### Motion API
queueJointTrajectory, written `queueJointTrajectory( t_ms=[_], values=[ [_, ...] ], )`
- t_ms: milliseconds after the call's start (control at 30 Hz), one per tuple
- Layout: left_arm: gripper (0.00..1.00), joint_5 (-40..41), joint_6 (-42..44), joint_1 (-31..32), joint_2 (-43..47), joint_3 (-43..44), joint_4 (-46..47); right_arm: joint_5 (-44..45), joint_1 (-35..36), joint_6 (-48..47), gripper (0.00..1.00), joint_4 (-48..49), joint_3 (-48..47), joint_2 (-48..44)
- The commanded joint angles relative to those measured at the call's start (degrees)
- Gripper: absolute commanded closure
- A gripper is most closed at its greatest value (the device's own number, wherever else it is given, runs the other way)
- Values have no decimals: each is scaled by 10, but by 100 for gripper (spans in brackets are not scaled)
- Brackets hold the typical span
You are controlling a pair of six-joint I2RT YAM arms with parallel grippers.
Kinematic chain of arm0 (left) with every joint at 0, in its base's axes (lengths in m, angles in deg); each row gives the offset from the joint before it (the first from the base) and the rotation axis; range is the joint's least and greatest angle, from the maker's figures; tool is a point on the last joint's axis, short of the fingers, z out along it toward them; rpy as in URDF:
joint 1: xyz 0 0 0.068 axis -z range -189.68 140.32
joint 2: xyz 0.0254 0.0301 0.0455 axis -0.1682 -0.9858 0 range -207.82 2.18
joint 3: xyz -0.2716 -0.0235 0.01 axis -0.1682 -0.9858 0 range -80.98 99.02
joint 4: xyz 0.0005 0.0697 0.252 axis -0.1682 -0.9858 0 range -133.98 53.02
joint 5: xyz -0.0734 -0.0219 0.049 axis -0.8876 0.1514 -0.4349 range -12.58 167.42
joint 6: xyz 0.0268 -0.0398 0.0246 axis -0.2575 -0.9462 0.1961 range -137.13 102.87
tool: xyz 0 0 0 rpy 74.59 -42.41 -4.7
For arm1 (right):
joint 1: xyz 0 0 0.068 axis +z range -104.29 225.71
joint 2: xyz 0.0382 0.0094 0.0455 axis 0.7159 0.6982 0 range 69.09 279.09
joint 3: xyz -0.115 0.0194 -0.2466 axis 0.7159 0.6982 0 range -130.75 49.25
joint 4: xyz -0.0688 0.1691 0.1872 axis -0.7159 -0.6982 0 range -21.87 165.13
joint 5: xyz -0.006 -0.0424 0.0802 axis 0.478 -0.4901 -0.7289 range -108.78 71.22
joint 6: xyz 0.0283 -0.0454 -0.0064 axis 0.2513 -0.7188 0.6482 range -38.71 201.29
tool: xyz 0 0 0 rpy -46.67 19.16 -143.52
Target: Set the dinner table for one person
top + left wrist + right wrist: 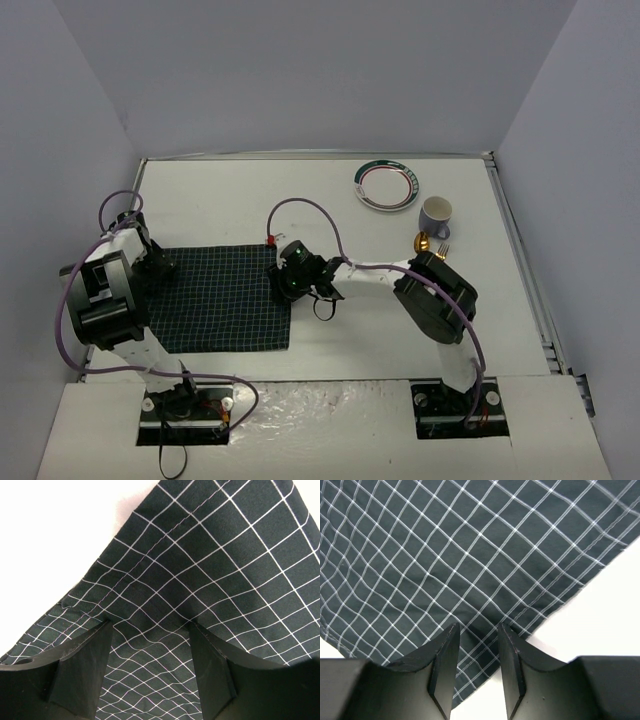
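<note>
**Desk:** Take me across it, starting from the left.

**Operator:** At far left, my left arm reaches over the left edge of a dark green checked cloth [220, 300]. The left gripper [150, 625] is released. Its fingers stand well apart, tips down at the fabric beside a stitched hem, with nothing pinched between them. The cloth rises in a soft ridge just ahead of them.

**Desk:** And the middle?

**Operator:** The cloth lies spread on the near-left part of the dinner table [330, 200]. My right gripper [478, 626] is at the cloth's right edge, pointing down. Its fingers are parted by a narrow gap, tips just inside the hem, and the white-lined checks show flat through that gap. I see nothing nipped there.

**Desk:** The table itself?

**Operator:** It is a flat white rectangle, far larger than anything on it, with a thin metal rim visible along the far and right sides. It fills the floor between pale walls, and both my arm bases are bolted at its near edge.

**Desk:** Anything readable on the right?

**Operator:** Toward the far right sits a white plate [386, 186] with a green-and-red band round its rim. Any lettering there is too small for me to read. Just beside it, a little nearer, a pale grey cup [435, 212] stands upright. Near the cup lies a small gold-coloured piece [424, 241], close to my right arm.
</note>
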Motion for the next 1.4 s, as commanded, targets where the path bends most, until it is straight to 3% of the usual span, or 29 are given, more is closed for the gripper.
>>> queueJointTrajectory(
  t_ms=[0,433,767,1033,1133,1233,1367],
  values=[
    [41,21,-3,-4,-10,11,12,10,-9,29,67,28,46,-23],
    [40,31,5,-4,-12,16,8,35,-9,43,64,28,118,-75],
    [23,12,10,-3,62,48,-15,78,-27,19,51,-29,60,-210],
    [13,-15,34,-2,211,72,-69,186,-60,60,24,-30,102,-371],
    [5,-55,55,9,311,38,-60,238,-81,89,22,-30,124,-421],
    [3,-61,84,47,375,7,-49,289,-95,111,19,-21,148,-456],
    [3,-43,147,153,479,-38,-28,322,-124,154,5,24,211,-492]
  ],
)
